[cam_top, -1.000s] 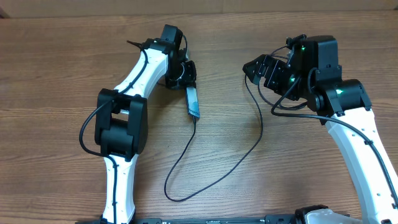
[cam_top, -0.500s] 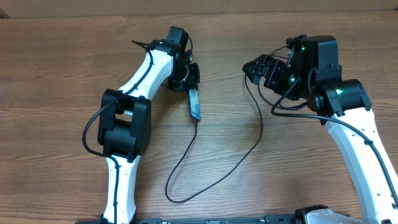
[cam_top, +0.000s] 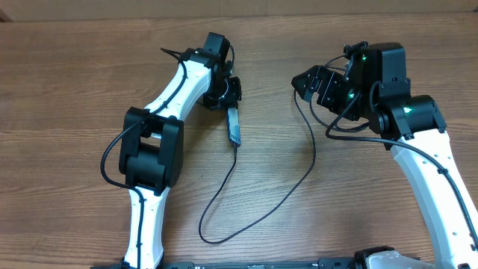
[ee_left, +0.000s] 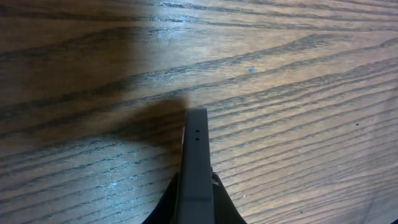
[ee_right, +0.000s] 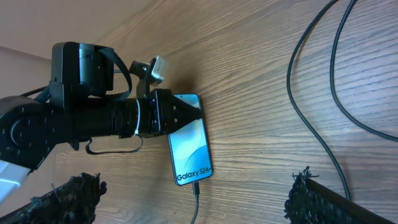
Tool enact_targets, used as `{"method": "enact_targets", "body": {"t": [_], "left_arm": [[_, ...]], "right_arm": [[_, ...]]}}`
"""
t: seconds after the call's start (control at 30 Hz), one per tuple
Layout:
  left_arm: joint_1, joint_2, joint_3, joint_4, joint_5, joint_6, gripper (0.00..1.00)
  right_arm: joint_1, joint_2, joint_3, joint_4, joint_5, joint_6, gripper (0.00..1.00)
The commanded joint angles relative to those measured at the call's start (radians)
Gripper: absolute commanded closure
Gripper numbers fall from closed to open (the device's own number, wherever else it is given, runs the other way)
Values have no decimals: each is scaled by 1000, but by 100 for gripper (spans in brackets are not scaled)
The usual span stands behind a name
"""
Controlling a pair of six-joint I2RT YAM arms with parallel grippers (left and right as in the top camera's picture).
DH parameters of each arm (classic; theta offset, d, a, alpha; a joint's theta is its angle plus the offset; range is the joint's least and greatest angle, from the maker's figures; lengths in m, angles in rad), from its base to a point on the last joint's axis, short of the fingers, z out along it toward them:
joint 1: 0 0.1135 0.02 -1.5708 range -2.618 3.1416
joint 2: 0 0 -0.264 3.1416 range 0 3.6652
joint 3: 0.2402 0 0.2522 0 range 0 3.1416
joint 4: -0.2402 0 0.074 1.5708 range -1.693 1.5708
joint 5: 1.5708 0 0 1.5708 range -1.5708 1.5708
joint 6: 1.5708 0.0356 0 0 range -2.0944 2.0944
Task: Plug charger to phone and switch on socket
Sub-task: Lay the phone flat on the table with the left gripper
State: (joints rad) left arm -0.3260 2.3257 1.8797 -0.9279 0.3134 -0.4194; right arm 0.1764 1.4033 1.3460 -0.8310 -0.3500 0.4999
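Note:
The phone (cam_top: pixel 234 125) is held up on its long edge, so it looks thin from overhead. In the right wrist view its lit cyan screen (ee_right: pixel 189 149) faces the camera. My left gripper (cam_top: pixel 228 101) is shut on the phone's top end. The left wrist view shows the phone's dark edge (ee_left: pixel 196 155) between the jaws of that gripper (ee_left: pixel 196 196). The charger cable (cam_top: pixel 224 190) is plugged into the phone's lower end (ee_right: pixel 196 188). It loops toward the front and runs back up to the right arm. My right gripper (cam_top: pixel 304 81) is open and empty (ee_right: pixel 189 193). The socket is out of view.
The bare wooden table (cam_top: pixel 67 90) lies all around. The cable loop reaches the table's front middle (cam_top: pixel 205 233), and two strands of it cross the upper right of the right wrist view (ee_right: pixel 311 93). The left arm's black elbow (cam_top: pixel 149 149) stands left of the loop.
My left arm has shifted slightly right, carrying the phone a little with it. The right arm and the cable loop have not moved.

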Motion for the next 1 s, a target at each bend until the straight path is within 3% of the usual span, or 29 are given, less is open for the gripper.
{"method": "enact_targets", "body": {"t": [0.0,0.8,0.97], "left_arm": [[-4,12,0,-3,-3,-11,95],[-10,52,0,-3,1,-15,96],[-10,52,0,-5,0,-15,87]], "right_arm": [[-5,-15,3,6,13,-8,2],[-5,-15,3,10,13,-8,2],[-5,-15,3,10,13,-8,2]]}}
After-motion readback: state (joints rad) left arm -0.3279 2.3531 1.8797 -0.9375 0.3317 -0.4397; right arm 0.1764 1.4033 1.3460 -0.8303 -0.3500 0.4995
